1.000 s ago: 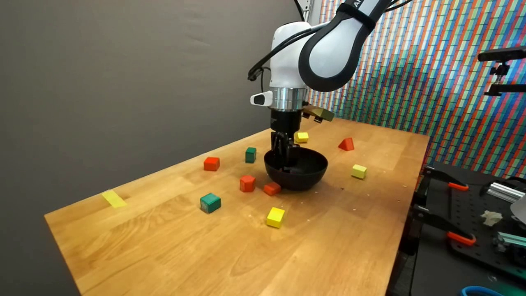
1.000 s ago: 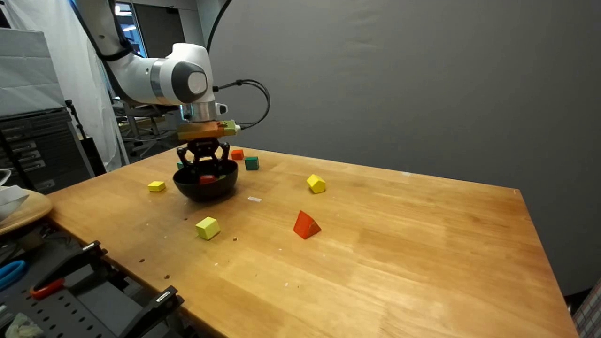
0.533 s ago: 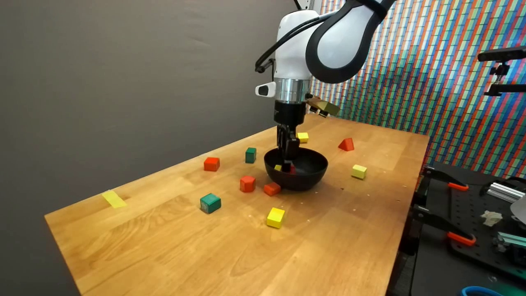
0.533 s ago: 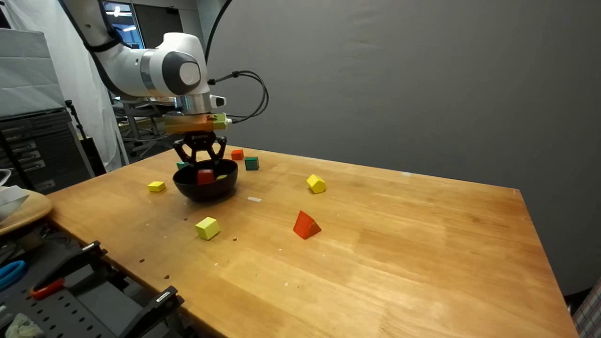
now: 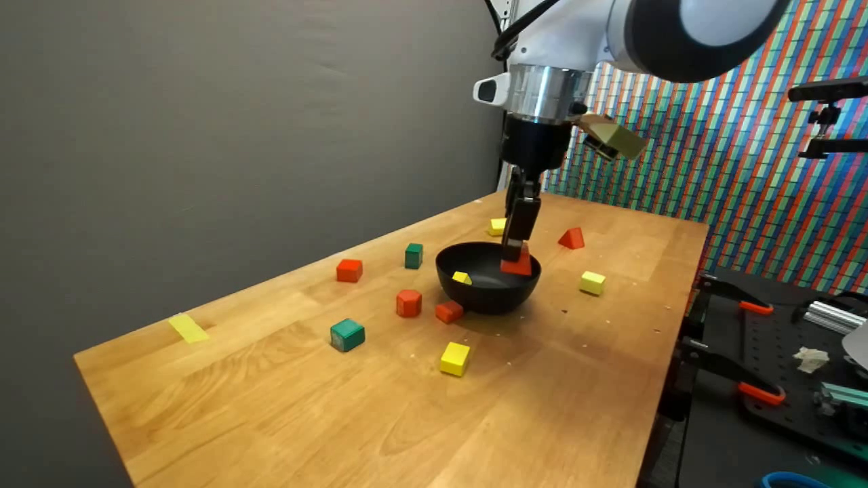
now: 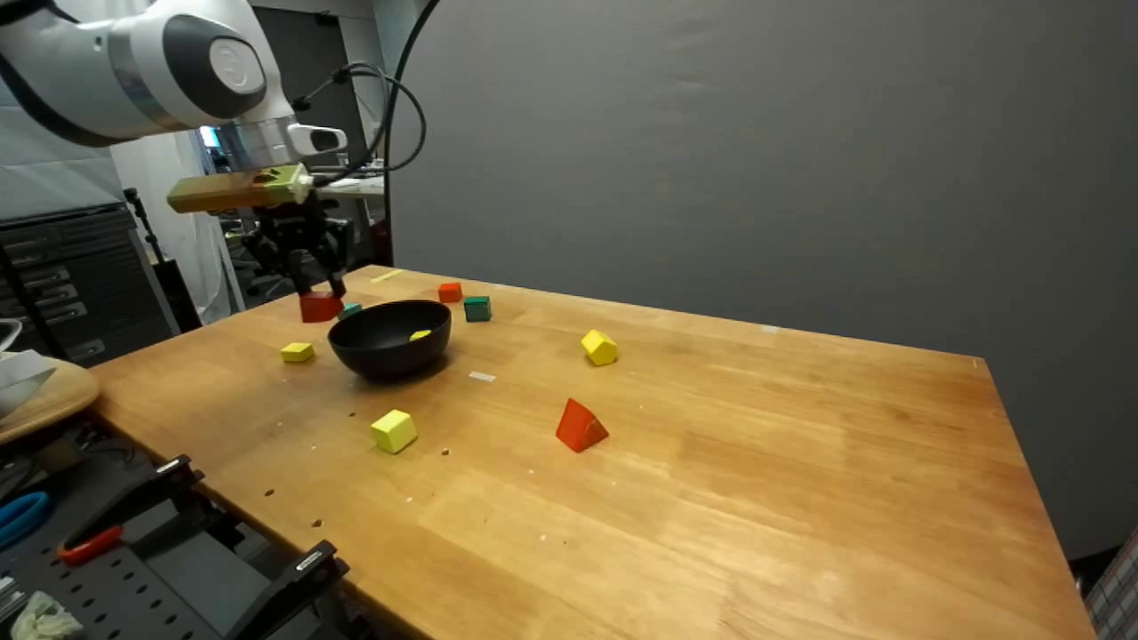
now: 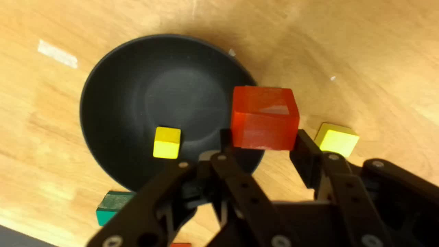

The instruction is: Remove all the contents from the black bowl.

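Note:
My gripper (image 7: 262,140) is shut on a red block (image 7: 265,118), with a black finger against each side of it. In an exterior view the block hangs in the air past the near-left rim of the black bowl (image 6: 388,357). From the wrist, the held block overlaps the bowl's right rim. Inside the black bowl (image 7: 181,89) sits a single visible yellow block (image 7: 167,142), seen also as a small yellow block (image 5: 461,278) in an exterior view. The bowl stands upright on the wooden table.
Around the bowl lie several loose blocks: green (image 5: 347,335), yellow (image 5: 454,358), red (image 5: 408,303), and a red wedge (image 6: 581,427). A pale yellow block (image 6: 393,432) is near the table's front edge. Yellow tape (image 5: 188,327) is stuck at the far corner.
My gripper has come up out of the bowl with the red block and moved sideways, leftward in one exterior view, rightward in another. The bowl and loose blocks stayed put.

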Controlling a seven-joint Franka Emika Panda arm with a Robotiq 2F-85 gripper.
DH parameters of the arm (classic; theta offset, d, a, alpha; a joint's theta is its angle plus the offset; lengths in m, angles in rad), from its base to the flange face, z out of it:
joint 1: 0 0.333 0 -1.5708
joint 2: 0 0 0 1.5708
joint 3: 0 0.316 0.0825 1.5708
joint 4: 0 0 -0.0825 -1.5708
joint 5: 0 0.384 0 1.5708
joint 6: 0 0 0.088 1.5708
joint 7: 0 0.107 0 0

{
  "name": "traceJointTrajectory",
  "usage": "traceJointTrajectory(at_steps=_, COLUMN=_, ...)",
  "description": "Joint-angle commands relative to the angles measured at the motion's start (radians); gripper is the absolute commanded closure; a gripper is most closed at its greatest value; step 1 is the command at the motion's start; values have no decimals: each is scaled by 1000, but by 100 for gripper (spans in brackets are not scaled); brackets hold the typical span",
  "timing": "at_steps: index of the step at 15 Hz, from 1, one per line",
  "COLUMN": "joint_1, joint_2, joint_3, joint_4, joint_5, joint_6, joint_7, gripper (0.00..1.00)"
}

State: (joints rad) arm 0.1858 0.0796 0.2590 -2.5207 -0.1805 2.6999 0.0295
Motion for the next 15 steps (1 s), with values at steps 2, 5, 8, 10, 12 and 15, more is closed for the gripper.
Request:
traceJointTrajectory(at_steps=2, joint_1=88, joint_2=-54, joint_3=4, joint_4=-104, joint_5=-122, joint_6=29, joint_7=343, gripper=73)
traceJointTrajectory(at_steps=5, joint_1=110, joint_2=9, joint_3=-9, joint_4=-111, joint_5=-263, joint_6=36, joint_7=587, gripper=73)
traceJointTrajectory(at_steps=8, joint_1=131, joint_2=106, joint_3=-19, joint_4=-86, joint_5=-414, joint_6=102, joint_7=786, gripper=30)
traceJointTrajectory(at_steps=10, joint_1=153, joint_2=155, joint_3=-35, joint_4=-65, joint_5=-490, joint_6=137, joint_7=876, gripper=23)
traceJointTrajectory(at_steps=12, joint_1=180, joint_2=169, joint_3=-60, joint_4=-50, joint_5=-562, joint_6=149, joint_7=964, gripper=6)
traceJointTrajectory(at_steps=15, joint_1=232, joint_2=137, joint_3=-116, joint_4=-27, joint_5=-708, joint_6=108, joint_7=1122, gripper=0)
